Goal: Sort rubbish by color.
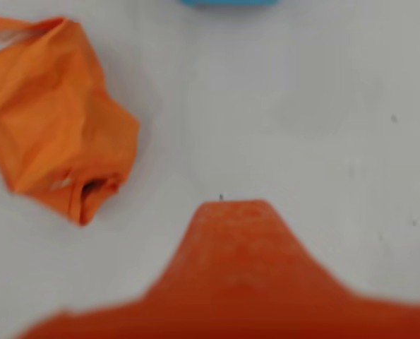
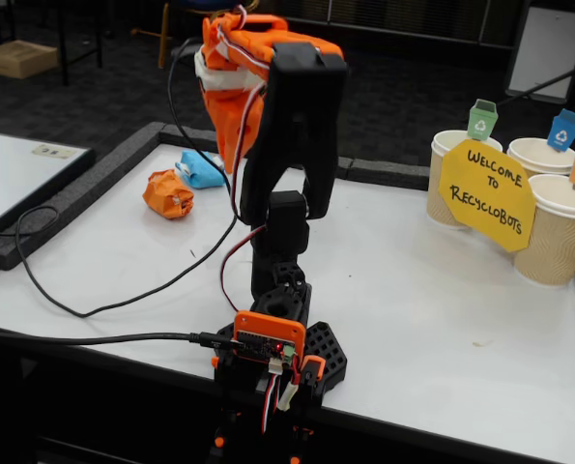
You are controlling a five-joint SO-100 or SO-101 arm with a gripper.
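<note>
Orange ball (image 1: 58, 116) lies ungrasped on the desk (image 1: 287, 120); we must descend leftward; our end effector's spread is unclear.

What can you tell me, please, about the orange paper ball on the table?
The orange paper ball is crumpled paper with sharp folds, and the wrist view shows a dark opening near its lower edge. It rests on the white table, at the far left in the fixed view, right beside the light blue ball. Nothing grips it; the gripper is apart from it.
</note>
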